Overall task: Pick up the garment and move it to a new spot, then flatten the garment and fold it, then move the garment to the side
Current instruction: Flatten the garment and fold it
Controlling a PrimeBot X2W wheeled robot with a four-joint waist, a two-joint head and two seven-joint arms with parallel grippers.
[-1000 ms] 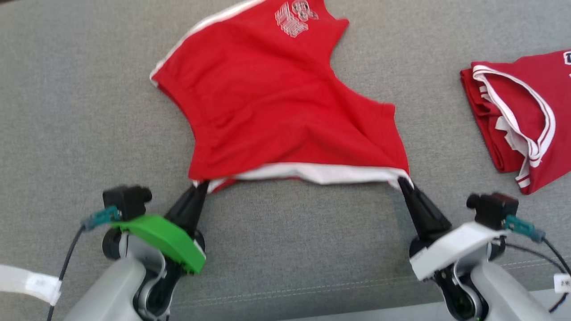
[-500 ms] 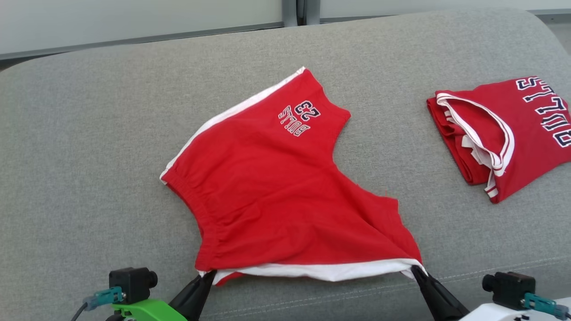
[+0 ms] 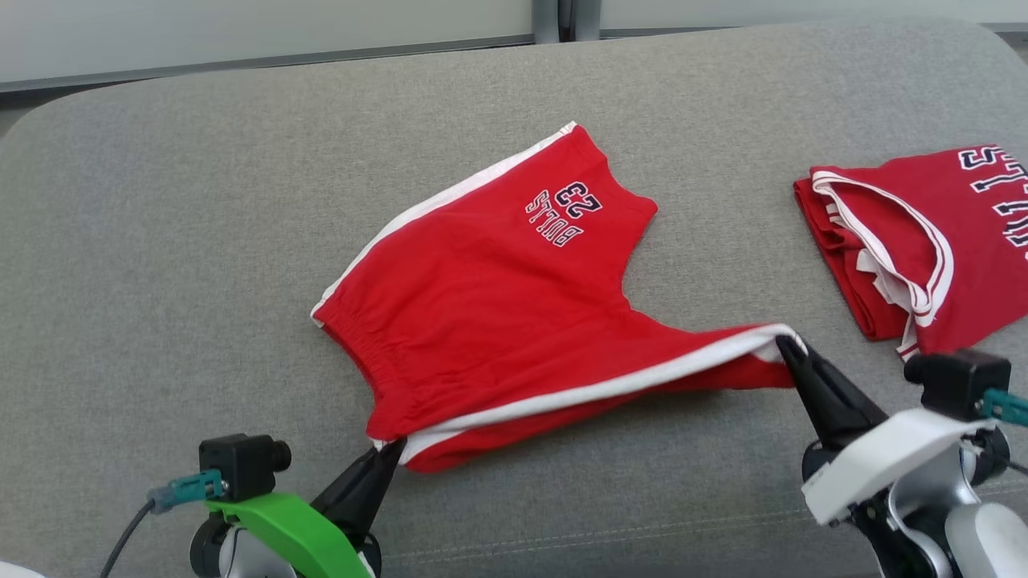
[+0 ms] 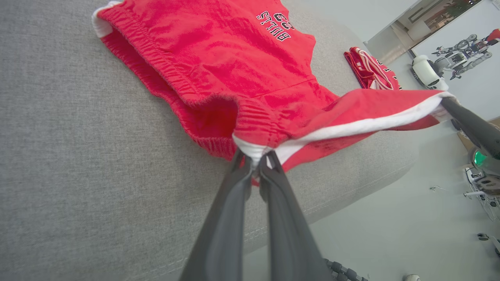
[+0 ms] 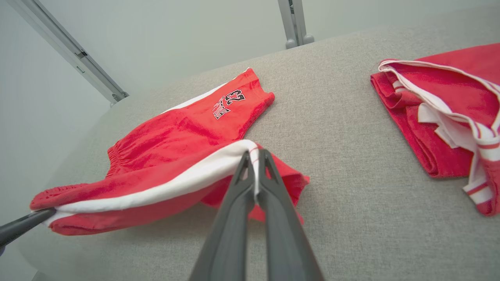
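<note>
— Where is the garment?

— The red cloth shorts [image 3: 498, 305], with a white stripe down the side and a dark "BULLS 23" print on one leg, lie in the middle of the grey fabric sofa cushion [image 3: 161, 241]. The printed leg lies flat toward the far side. The elastic waistband faces the robot's left.

— And the near side?

— The near edge, the one with the white stripe, is raised off the cushion and pulled into a straight line between the two arms. A shadow lies on the cushion under it.

— What have the left jaws got?

— They are pinched tight on the waistband corner where the white stripe ends, close to the cushion's front edge. In the left wrist view the two long dark fingers [image 4: 228, 218] meet with only a fold of white cloth between their tips.

— The right jaws?

— Closed as well, on the other end of that stripe, at the leg hem. The right wrist view shows its dark fingers [image 5: 230, 226] clamped on the white band above the cushion, with red cloth hanging below.

— Anything else up there?

— A folded red jersey [image 3: 907, 249] with white trim and dark letters, flat on the same cushion, to the robot's right and well apart from the shorts. The right arm's white plastic bracket [image 3: 875, 461] shows in front of it in the head view. The left arm carries a green plastic bracket [image 3: 281, 522].
</note>
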